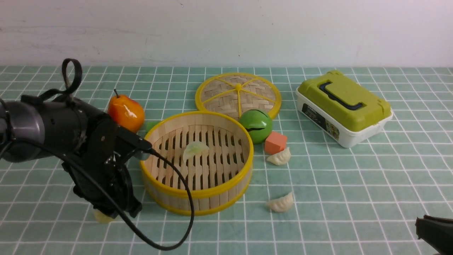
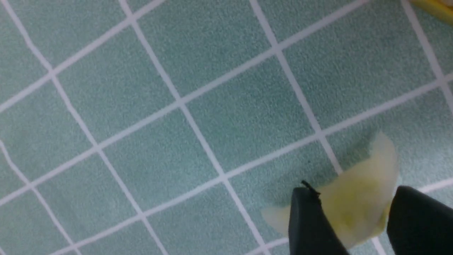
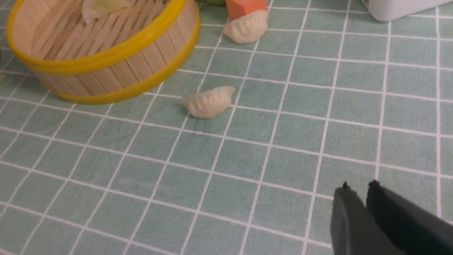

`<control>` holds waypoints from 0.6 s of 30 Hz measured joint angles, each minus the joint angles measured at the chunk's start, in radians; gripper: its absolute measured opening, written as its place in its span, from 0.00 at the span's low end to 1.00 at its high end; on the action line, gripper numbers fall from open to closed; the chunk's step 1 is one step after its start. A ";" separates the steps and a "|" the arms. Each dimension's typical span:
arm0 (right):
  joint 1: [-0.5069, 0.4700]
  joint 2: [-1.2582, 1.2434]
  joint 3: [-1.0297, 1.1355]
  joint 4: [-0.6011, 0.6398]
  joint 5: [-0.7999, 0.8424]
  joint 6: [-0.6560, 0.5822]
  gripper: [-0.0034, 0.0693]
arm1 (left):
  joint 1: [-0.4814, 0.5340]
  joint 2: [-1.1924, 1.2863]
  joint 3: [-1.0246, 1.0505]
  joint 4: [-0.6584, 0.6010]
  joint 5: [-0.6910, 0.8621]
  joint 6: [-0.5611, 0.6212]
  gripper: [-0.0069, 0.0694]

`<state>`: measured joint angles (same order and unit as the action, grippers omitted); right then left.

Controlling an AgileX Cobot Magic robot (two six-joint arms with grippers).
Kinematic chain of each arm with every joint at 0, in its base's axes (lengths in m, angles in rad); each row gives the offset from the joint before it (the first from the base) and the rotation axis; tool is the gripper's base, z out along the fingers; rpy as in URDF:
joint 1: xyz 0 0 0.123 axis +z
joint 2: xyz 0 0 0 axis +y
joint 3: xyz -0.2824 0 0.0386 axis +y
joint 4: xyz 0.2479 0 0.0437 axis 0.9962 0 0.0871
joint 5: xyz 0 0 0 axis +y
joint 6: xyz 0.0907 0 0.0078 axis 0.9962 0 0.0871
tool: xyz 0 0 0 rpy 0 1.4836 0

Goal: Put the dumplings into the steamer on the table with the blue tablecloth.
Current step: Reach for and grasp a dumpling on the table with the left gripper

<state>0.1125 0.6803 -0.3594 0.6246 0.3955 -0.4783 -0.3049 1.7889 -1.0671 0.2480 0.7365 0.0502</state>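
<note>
Yellow-green dumpling sits inside the left claw, which is closing around its plump middle. It seems light, soft and slightly slippery, so a gentle hold there is best.

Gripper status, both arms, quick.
Left gripper: closing on a pale yellow-green dumpling.
Right gripper: closed, holding nothing.
</note>
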 joint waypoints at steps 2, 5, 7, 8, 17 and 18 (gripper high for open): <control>0.000 0.000 0.000 0.000 0.000 0.000 0.16 | 0.000 0.019 -0.001 -0.002 -0.006 0.000 0.43; 0.000 0.000 0.000 0.000 0.000 0.000 0.16 | 0.000 0.028 -0.010 -0.016 0.003 -0.024 0.35; 0.000 0.000 0.000 0.000 0.000 -0.001 0.16 | 0.000 0.028 -0.014 -0.025 0.016 -0.058 0.29; 0.000 0.000 0.000 0.000 0.000 -0.001 0.17 | 0.000 0.028 -0.021 -0.032 0.039 -0.083 0.29; 0.000 0.000 0.000 0.000 -0.001 -0.001 0.18 | 0.000 -0.095 -0.240 -0.179 0.235 -0.131 0.29; 0.000 0.000 0.000 0.000 -0.001 -0.001 0.18 | 0.000 -0.110 -0.282 -0.248 0.235 -0.124 0.29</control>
<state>0.1125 0.6803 -0.3594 0.6246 0.3945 -0.4791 -0.3046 1.6791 -1.3493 0.0000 0.9719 -0.0736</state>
